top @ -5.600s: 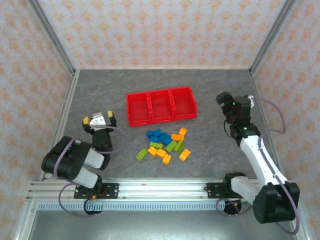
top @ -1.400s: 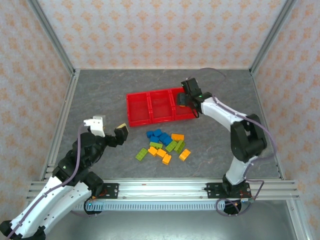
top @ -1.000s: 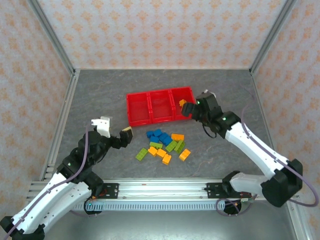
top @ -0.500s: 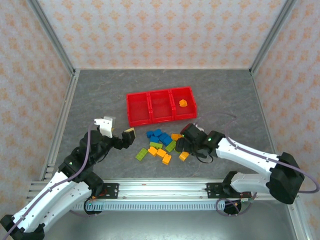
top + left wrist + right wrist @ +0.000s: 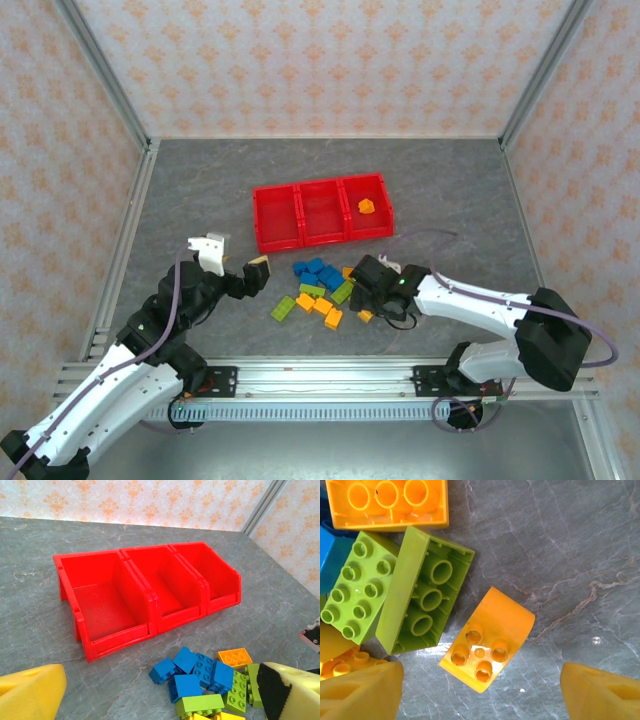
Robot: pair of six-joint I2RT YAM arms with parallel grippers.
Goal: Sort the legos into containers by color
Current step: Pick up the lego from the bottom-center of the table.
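The legos [image 5: 325, 290] lie in a loose pile of blue, green and orange bricks in front of the containers [image 5: 320, 212], three joined red bins. One orange brick [image 5: 366, 207] lies in the right bin. My right gripper [image 5: 368, 302] is down at the pile's right side. In the right wrist view it [image 5: 480, 690] is open, its yellow fingertips [image 5: 360, 690] standing either side of a small orange brick [image 5: 487, 640] without touching it. My left gripper [image 5: 237, 262] hovers open to the left of the pile; it [image 5: 160, 695] faces the blue bricks [image 5: 195, 670] and holds nothing.
An upturned green brick [image 5: 425, 605], a studded green one [image 5: 355, 587] and a larger orange brick [image 5: 387, 502] lie close to the right gripper's left finger. The left and middle bins [image 5: 105, 605] look bare inside. Metal frame posts and patterned walls bound the grey table.
The right arm swung from the right bin, where an orange brick now lies, down to the pile, and its jaws are narrowing. The left arm has moved across and risen.
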